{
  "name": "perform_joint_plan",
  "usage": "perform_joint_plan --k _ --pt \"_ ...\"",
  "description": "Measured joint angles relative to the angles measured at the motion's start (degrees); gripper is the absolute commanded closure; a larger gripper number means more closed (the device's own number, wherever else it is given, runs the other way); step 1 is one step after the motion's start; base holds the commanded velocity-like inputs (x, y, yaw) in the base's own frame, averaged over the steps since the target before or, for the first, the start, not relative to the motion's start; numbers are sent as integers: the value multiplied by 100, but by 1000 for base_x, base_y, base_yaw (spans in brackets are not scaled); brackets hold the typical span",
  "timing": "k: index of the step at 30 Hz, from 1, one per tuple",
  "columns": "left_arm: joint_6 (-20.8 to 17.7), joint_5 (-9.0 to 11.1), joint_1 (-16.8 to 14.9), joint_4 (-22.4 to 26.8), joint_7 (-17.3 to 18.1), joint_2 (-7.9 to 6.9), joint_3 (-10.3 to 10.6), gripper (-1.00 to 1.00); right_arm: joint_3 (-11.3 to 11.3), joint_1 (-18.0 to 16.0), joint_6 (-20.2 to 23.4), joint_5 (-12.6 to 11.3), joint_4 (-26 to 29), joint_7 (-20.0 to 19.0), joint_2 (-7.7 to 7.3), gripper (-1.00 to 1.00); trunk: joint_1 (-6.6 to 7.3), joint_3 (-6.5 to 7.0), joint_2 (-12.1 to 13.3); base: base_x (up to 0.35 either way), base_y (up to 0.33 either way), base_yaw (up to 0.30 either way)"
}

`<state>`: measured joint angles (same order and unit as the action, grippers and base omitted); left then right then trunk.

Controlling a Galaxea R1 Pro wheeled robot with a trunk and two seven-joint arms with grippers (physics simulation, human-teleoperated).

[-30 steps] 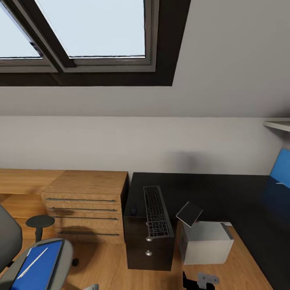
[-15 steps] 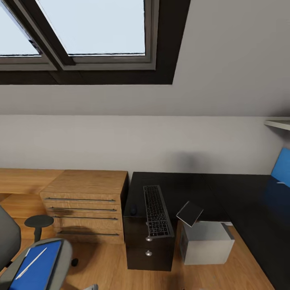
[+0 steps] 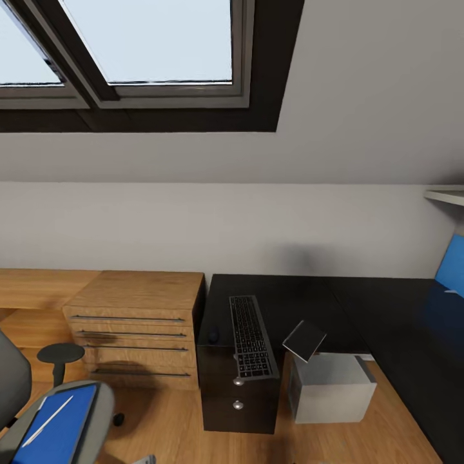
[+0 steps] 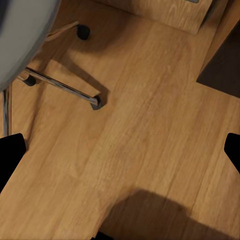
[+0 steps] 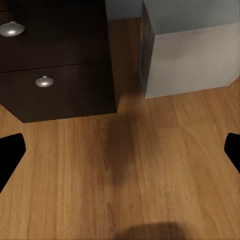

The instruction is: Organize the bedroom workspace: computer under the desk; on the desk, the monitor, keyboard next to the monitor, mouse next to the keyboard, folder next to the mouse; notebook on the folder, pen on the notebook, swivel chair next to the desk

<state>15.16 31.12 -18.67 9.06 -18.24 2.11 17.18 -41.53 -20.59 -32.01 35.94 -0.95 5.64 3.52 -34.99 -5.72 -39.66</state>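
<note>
The desk (image 3: pixel 290 299) has a glossy black top over a dark drawer unit (image 5: pixel 60 75) with silver knobs. The keyboard (image 3: pixel 251 335) lies on it lengthwise, and the mouse (image 3: pixel 212 336) sits just left of it. The pale computer (image 3: pixel 332 386) (image 5: pixel 192 55) stands on the floor beside the drawers, under the desk's edge. A small thin rectangle, seemingly the notebook (image 3: pixel 303 340), is tilted above it. The blue folder (image 3: pixel 55 428) lies on the swivel chair (image 3: pixel 100 406) with the white pen (image 3: pixel 48 419) on top. The monitor is out of view. My left gripper (image 4: pixel 120 150) and right gripper (image 5: pixel 120 152) both hang open over the floor.
A light wooden drawer unit (image 3: pixel 138 322) and a low shelf stand left of the desk. The chair's chrome legs (image 4: pixel 60 85) and casters spread over the wood floor (image 4: pixel 140 150). A blue panel (image 3: pixel 451 267) is on the right wall. A sloped skylight (image 3: pixel 148 45) is overhead.
The head view has drifted slightly. The bit of the right gripper seen at its bottom edge one second ago is no longer in it. The desk things have not moved.
</note>
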Motion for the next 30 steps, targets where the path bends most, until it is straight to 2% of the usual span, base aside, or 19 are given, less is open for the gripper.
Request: perform_joint_plan --k 30 --pt "6 -13 -1 0 0 18 13 -100 0 0 1 0 0 0 0 -100 -660 -540 -1206 0 0 0"
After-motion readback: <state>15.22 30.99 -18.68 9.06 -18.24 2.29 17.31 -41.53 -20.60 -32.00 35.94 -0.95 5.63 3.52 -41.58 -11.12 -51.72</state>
